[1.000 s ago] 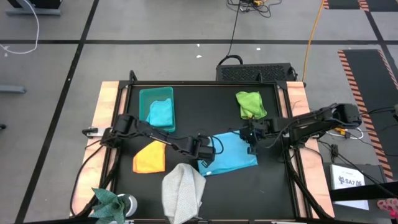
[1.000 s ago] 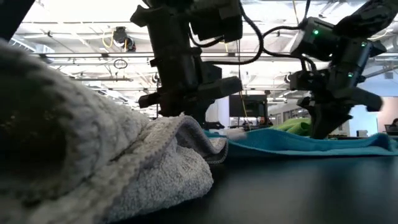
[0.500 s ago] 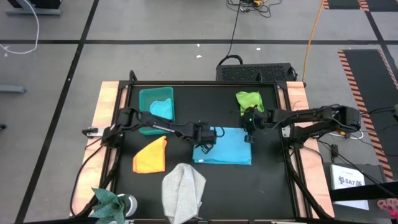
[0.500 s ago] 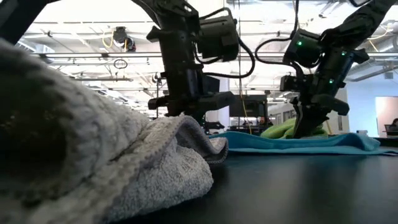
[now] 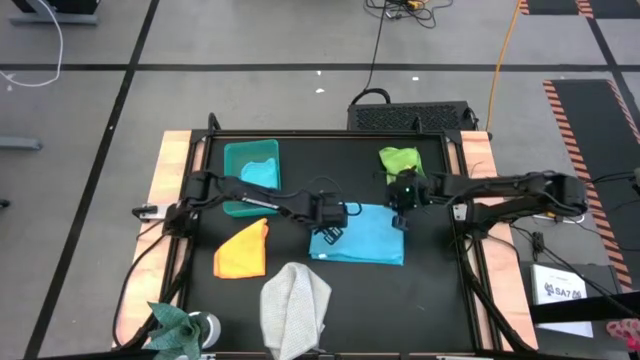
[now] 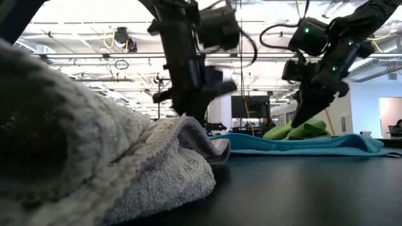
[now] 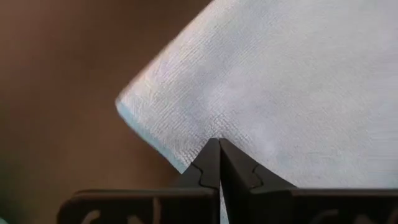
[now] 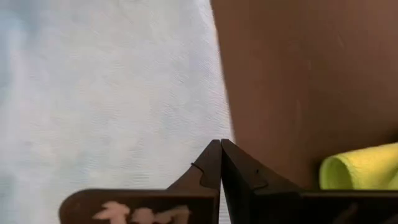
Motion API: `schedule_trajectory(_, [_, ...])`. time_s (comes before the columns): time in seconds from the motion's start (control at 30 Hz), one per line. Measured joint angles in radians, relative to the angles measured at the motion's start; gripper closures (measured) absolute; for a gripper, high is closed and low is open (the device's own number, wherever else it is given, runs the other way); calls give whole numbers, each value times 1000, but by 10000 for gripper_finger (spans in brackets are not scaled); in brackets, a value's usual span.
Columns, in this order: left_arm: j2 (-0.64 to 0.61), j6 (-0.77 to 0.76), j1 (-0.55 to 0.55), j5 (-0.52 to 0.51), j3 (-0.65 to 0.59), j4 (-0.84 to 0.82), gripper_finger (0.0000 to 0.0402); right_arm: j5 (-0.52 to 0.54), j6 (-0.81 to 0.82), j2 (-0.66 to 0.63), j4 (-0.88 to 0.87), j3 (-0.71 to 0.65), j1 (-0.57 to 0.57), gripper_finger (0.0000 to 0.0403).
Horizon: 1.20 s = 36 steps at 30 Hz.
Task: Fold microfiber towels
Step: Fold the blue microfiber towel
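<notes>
The light blue towel lies spread flat as a rectangle at the table's middle; it also shows in the low view. My left gripper is shut at its far left corner and points down. My right gripper is shut at its far right corner. The lime green towel lies bunched just beyond the right gripper. The orange-yellow towel and the light grey towel lie nearer the front. The teal towel lies in the bin. My left gripper has its shut fingertips on the light blue towel's edge, a little way from the far left corner, coming from above. The towel lies flat on the table there. My right gripper has its shut fingertips on the towel's right edge at the far corner, coming slanting from above. The towel lies flat; one layer or several, I cannot tell.
The rigid teal bin stands at the far left. A green plant-like thing sits at the near left corner. The grey towel fills the low view's left and hides the left gripper's tips there.
Both grippers have gone toward the table's far edge, drawing the light blue towel with them. The towel, slanted and rumpled a second ago, now lies spread out flat as a straight rectangle. In the last half second the right gripper has tipped.
</notes>
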Motion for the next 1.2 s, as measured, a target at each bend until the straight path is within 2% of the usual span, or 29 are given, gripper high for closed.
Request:
schedule_trajectory(0.3, [-32,59,-4,-22,0,-11,399,-17,66,9,-61,0,124,403])
schedule_trajectory(0.7, [-25,54,3,6,0,-6,397,33,66,42,-56,0,142,403])
schedule_trajectory(1.0, [0,78,1,81,-2,-5,334,35,53,42,-55,0,142,403])
schedule_trajectory(1.2, [-3,86,4,20,-2,-13,304,42,40,42,-55,0,139,403])
